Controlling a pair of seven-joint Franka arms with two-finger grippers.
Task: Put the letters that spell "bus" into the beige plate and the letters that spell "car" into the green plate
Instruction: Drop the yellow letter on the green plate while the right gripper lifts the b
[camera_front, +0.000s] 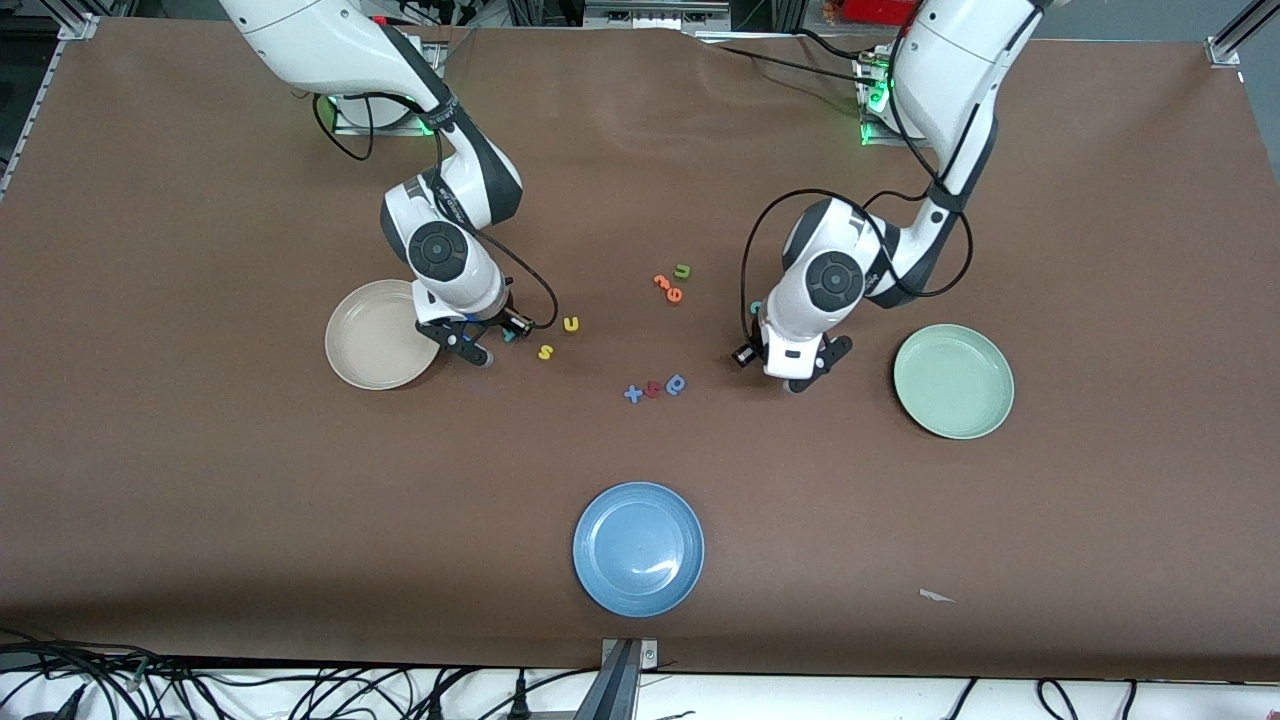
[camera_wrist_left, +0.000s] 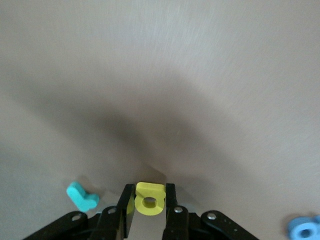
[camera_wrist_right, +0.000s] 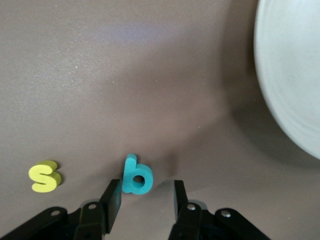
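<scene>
My left gripper (camera_wrist_left: 148, 194) is shut on the yellow a (camera_wrist_left: 149, 204), low over the table beside the teal r (camera_wrist_left: 82, 196). In the front view this gripper (camera_front: 800, 380) is between the loose letters and the green plate (camera_front: 953, 381), and the teal c (camera_front: 757, 307) peeks out beside the arm. My right gripper (camera_wrist_right: 145, 189) is open and low next to the beige plate (camera_wrist_right: 295, 75). The teal b (camera_wrist_right: 136, 177) lies at its fingertips, against one finger and apart from the other. The yellow s (camera_wrist_right: 45, 176) and yellow u (camera_front: 571, 323) lie close by.
A blue plate (camera_front: 638, 548) sits near the front camera. Orange letters (camera_front: 667, 288) and a green u (camera_front: 683, 270) lie mid-table. Blue letters with a red one (camera_front: 655, 388) lie nearer the camera. A paper scrap (camera_front: 936, 596) rests toward the left arm's end.
</scene>
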